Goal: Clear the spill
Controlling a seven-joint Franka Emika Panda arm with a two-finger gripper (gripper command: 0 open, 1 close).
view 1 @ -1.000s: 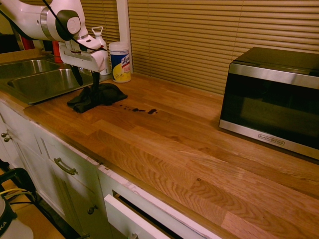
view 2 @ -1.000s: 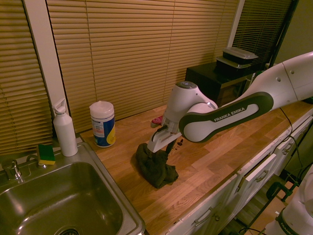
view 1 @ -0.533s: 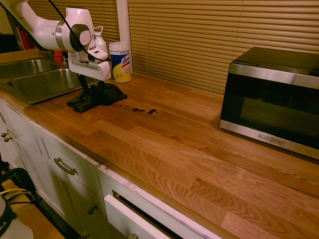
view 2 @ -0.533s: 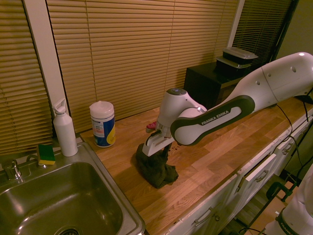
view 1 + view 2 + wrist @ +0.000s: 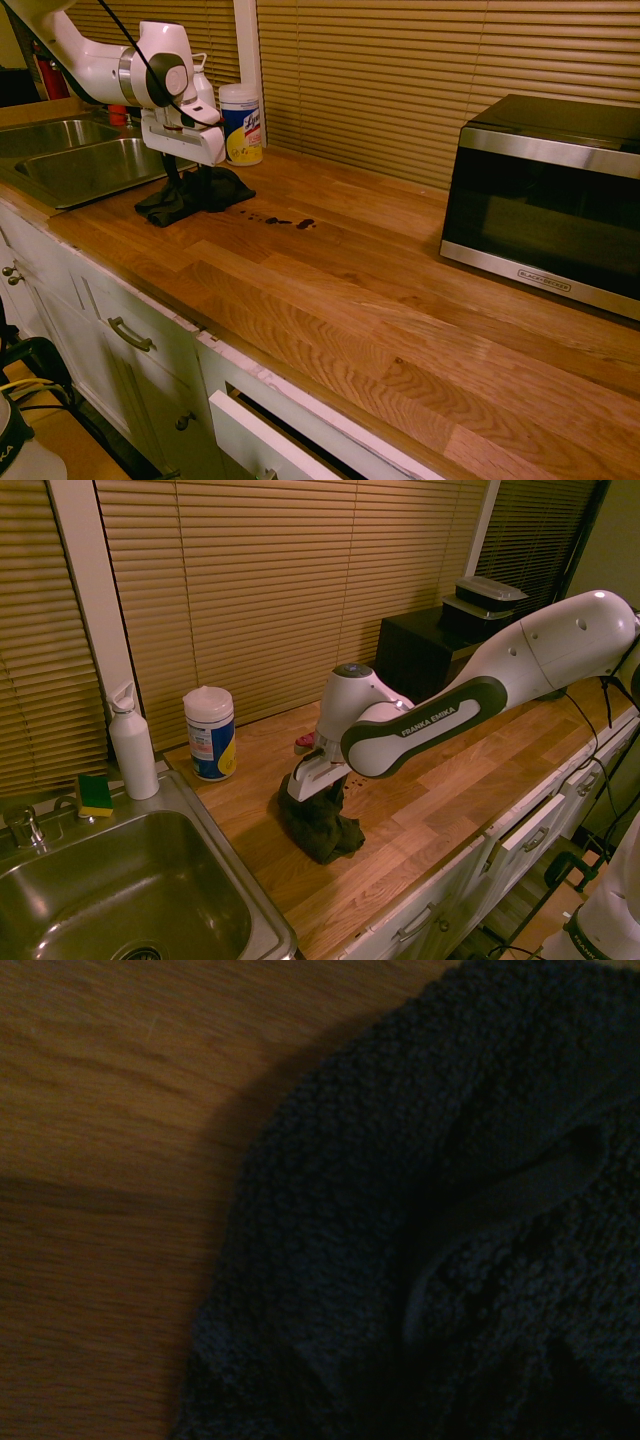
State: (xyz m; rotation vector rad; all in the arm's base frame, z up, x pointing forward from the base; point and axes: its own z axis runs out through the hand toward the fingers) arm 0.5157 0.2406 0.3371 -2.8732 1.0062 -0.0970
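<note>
Right now the spill [image 5: 285,221] is seen as a short row of small dark brown-black blotches and drips on the wooden counter [image 5: 380,300], just beside the crumpled black cloth [image 5: 195,192] on the side toward the microwave [image 5: 545,195]. The largest blot lies at the end of the row farthest from the cloth. In the second exterior view only a few specks of the spill [image 5: 352,776] are made out beside the arm; the rest is covered by it.

The gripper [image 5: 187,178] is pointed straight down over the cloth, with its two dark fingers [image 5: 171,177] held apart and lowered to the fabric. No fold is pinched between them, though the tips are hard to make out against the black cloth. From the wrist, only the nubbly dark cloth [image 5: 440,1240] and bare wood are shown, dim and soft in focus.
</note>
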